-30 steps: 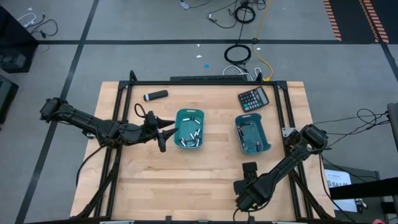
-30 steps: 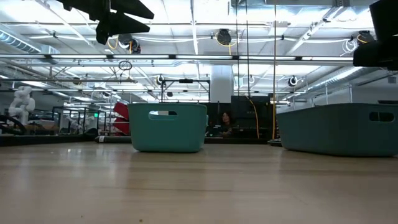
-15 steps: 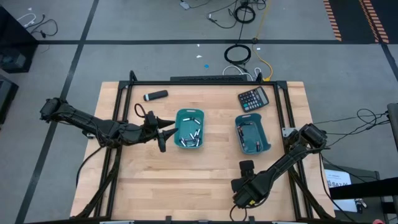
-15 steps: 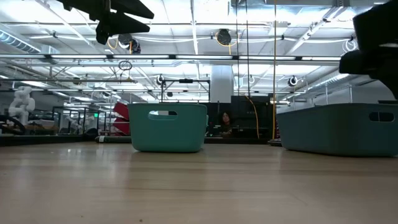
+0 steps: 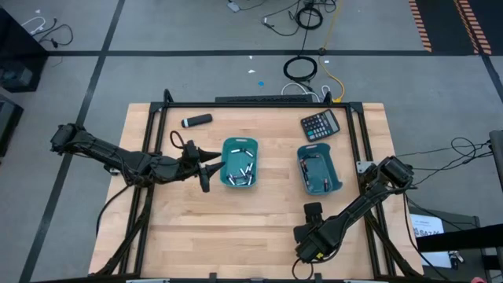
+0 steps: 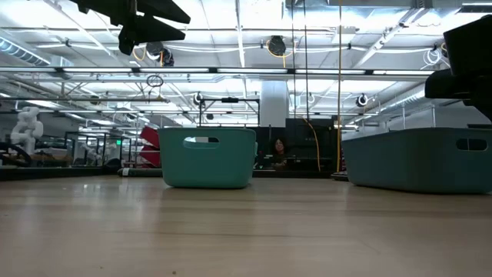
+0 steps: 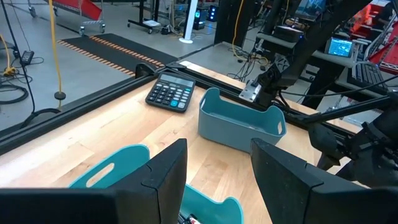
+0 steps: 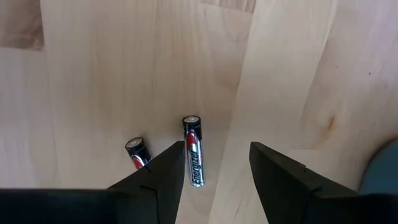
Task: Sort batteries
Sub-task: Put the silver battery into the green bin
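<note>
Right tool (image 8: 211,177): hangs low over the near side of the counter (image 5: 181,236), fingers spread and holding nothing; over the last second it has crept slightly toward the bins and back, scarcely moving overall.
Cells below it: two batteries (image 8: 194,158) lie on the wood just ahead of its fingertips, one between the fingers, the shorter one (image 8: 138,151) just beside the left finger.
Meaning: probably lining up a pick (nothing gripped yet).
Left tool (image 7: 214,180): waits beside the left bin (image 5: 240,163), fingers apart, empty, unmoved.
Bins: the left bin and the right bin (image 5: 319,170) both already hold cells.
Progress: sorting looks near its end, with two cells left.
</note>
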`<state>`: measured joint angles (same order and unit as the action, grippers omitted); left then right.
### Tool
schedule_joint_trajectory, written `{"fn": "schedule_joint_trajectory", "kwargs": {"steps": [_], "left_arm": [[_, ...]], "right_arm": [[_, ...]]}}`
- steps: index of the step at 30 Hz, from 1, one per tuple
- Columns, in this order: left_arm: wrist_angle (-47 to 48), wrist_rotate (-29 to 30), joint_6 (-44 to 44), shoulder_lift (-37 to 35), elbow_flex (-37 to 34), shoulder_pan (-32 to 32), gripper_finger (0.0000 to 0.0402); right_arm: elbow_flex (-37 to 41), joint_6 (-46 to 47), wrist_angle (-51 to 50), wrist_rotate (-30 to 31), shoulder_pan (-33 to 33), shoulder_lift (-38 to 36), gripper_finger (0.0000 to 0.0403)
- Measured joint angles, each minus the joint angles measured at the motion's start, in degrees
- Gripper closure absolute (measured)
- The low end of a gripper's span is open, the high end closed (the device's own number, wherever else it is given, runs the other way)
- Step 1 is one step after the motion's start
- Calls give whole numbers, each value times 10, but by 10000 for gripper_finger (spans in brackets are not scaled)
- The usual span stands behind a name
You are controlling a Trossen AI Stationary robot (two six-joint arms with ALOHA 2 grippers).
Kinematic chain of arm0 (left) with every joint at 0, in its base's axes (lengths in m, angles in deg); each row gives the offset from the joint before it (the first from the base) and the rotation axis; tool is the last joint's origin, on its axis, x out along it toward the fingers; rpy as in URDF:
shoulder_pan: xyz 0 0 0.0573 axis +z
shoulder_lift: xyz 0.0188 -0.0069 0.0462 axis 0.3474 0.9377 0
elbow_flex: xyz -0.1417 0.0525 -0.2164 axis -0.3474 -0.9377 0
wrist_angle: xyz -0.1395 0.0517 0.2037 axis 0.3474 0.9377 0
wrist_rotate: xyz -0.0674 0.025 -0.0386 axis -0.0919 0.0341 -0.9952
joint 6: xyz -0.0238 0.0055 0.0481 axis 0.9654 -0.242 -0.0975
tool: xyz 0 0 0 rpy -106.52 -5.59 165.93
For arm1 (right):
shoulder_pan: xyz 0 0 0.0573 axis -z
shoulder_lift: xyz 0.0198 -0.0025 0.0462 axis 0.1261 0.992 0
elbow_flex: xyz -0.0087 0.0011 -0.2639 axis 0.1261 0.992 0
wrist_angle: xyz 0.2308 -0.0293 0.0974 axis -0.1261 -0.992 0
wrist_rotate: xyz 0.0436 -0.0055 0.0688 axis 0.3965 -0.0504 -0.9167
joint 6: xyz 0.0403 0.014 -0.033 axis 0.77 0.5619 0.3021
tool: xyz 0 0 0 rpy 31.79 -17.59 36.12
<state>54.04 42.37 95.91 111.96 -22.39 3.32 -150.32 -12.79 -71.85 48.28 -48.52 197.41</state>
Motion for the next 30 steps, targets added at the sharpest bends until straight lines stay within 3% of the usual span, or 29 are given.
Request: {"fn": "schedule_joint_trajectory", "kwargs": {"steps": [30], "left_arm": [[0, 0, 0, 0, 0, 0, 215]], "right_arm": [[44, 17, 56, -3, 0, -3, 239]]}}
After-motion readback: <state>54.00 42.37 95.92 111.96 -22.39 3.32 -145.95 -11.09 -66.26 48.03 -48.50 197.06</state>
